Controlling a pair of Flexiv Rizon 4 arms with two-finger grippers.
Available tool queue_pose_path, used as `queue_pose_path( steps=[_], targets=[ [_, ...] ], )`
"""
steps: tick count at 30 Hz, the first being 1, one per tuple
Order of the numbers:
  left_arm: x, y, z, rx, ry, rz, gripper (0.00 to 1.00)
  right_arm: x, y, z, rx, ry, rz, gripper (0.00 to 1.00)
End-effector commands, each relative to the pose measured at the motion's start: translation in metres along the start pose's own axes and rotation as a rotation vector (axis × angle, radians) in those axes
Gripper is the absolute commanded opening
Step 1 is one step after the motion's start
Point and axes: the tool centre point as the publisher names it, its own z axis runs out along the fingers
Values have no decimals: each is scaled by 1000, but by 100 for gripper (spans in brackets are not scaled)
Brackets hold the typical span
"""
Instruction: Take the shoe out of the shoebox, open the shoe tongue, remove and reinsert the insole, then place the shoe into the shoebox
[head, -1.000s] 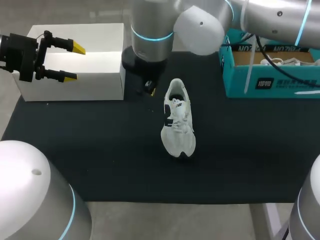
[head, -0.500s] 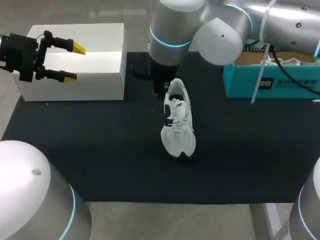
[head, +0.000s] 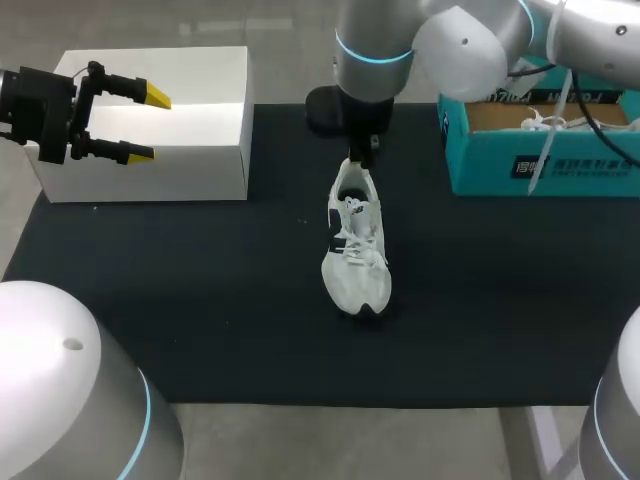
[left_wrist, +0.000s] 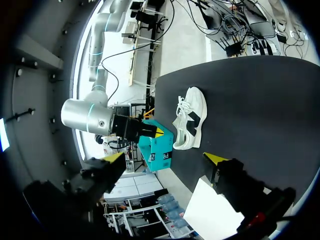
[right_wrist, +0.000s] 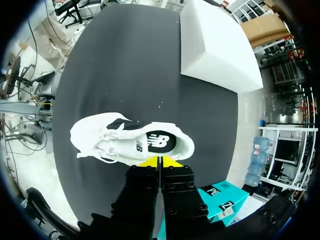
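Note:
The white shoe (head: 355, 245) with dark side marks lies on the black mat, toe toward me and heel away. My right gripper (head: 361, 152) hangs just over the heel. In the right wrist view its yellow tips (right_wrist: 160, 161) are pressed together, shut, at the edge of the shoe's (right_wrist: 131, 142) heel opening, holding nothing. The dark insole shows inside the opening. The teal shoebox (head: 500, 160) stands open at the back right. My left gripper (head: 140, 125) hovers open over the white box, far from the shoe (left_wrist: 190, 120).
A white box (head: 190, 165) sits at the back left corner of the mat. White laces of another shoe (head: 560, 122) show inside the teal shoebox. Black mat (head: 200, 300) lies bare in front of and beside the shoe.
My right arm has swung to the right, from beside the white box to over the shoe's heel. The left arm and the shoe have not moved.

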Motion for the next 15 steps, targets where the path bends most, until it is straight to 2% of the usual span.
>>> queue_pose_path(
  steps=[1,5,15],
  targets=[
    [0,0,0,0,3,0,100,-22,2,17,1,-3,12,40],
    [0,0,0,0,3,0,100,-36,-3,25,2,-11,14,39],
    [0,0,0,0,3,0,100,-66,-14,42,63,9,-44,41]
  ],
)
